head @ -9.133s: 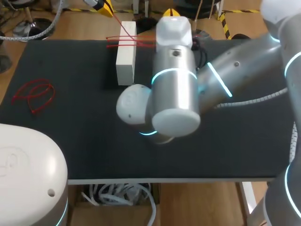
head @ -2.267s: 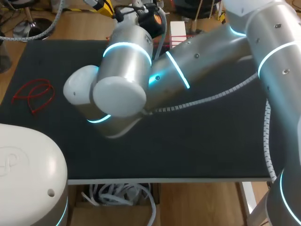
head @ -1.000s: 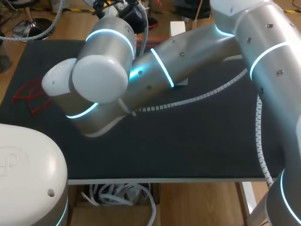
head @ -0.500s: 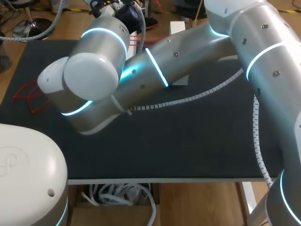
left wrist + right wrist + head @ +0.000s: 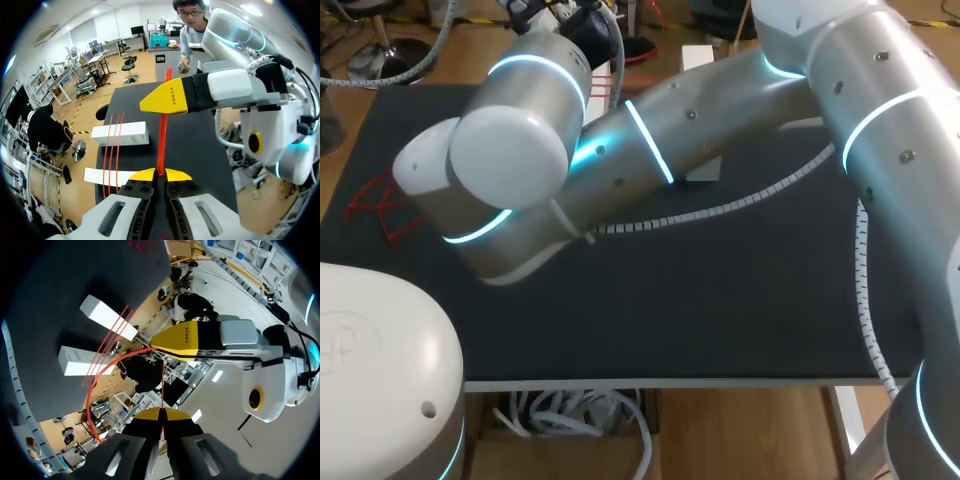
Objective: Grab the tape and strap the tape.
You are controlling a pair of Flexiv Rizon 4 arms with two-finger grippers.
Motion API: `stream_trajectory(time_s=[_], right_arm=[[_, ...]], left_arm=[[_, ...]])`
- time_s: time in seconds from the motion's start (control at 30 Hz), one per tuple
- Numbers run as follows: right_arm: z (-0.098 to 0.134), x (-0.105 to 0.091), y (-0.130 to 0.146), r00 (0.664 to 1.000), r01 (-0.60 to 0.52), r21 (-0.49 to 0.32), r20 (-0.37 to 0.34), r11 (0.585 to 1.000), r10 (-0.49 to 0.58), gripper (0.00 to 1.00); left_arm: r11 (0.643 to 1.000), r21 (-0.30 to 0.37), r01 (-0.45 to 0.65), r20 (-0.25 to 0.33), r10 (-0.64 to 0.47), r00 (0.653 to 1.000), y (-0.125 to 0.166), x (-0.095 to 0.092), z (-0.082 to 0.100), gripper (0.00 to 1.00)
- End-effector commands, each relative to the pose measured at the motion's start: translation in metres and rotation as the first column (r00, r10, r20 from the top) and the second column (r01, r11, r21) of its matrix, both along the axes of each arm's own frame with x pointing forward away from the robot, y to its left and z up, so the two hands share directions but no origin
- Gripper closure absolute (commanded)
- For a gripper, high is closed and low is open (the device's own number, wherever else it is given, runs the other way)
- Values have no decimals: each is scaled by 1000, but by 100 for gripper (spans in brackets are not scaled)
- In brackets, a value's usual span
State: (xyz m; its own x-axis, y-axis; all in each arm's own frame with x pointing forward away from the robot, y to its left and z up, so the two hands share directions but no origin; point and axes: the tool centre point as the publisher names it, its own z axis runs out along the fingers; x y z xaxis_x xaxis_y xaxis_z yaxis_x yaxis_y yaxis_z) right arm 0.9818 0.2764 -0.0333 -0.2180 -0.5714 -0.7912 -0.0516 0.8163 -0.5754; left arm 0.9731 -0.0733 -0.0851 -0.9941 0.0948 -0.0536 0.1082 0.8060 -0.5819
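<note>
The two yellow fingertips of the left gripper [image 5: 160, 175] are pressed together on the red tape [image 5: 161, 135], with only the thin band between them. The tape is a narrow, flat and smooth plastic strip. From these fingers it goes straight and tight to the yellow, wedge-shaped tips of the right gripper [image 5: 161, 414]. In the right wrist view that gripper's own tips are also closed on the tape, which shows there as a very fine red line running to the left gripper's tips. From those tips the tape bends away in one wide round curve, on the side where the white block [image 5: 120, 134] lies.

The white block is a long box with sharp edges and a matte surface. It lies flat on the black table [image 5: 720, 300], beside the two grippers. A second white block [image 5: 107, 176] of the same long shape lies parallel to the white block, a little apart from it and closer to the left gripper. Three thin red strands [image 5: 111, 155] run side by side across the white block and on over the second one.

In the head view the right arm [image 5: 720, 110], made of silver metal tubes and round joints with glowing blue rings, crosses the table and covers most of the white block; only its two ends show behind it. Both grippers are mostly hidden in this view. A loose loop of red tape [image 5: 365, 200] lies on the dull black surface, well apart from the white block.
</note>
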Motion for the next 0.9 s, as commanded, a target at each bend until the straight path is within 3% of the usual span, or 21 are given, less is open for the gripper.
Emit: stream_trajectory(time_s=[0.03, 0.9], right_arm=[[6, -1, 0, 1000, -2, -1, -11, 1000, 2, 100], [1, -1, -1, 1000, 1, -34, -26, 999, -2, 100]], left_arm=[[1000, 3, 2, -3, -2, 1000, 0, 1, 1, 100], [1000, 3, 2, -3, -2, 1000, 0, 1, 1, 100]])
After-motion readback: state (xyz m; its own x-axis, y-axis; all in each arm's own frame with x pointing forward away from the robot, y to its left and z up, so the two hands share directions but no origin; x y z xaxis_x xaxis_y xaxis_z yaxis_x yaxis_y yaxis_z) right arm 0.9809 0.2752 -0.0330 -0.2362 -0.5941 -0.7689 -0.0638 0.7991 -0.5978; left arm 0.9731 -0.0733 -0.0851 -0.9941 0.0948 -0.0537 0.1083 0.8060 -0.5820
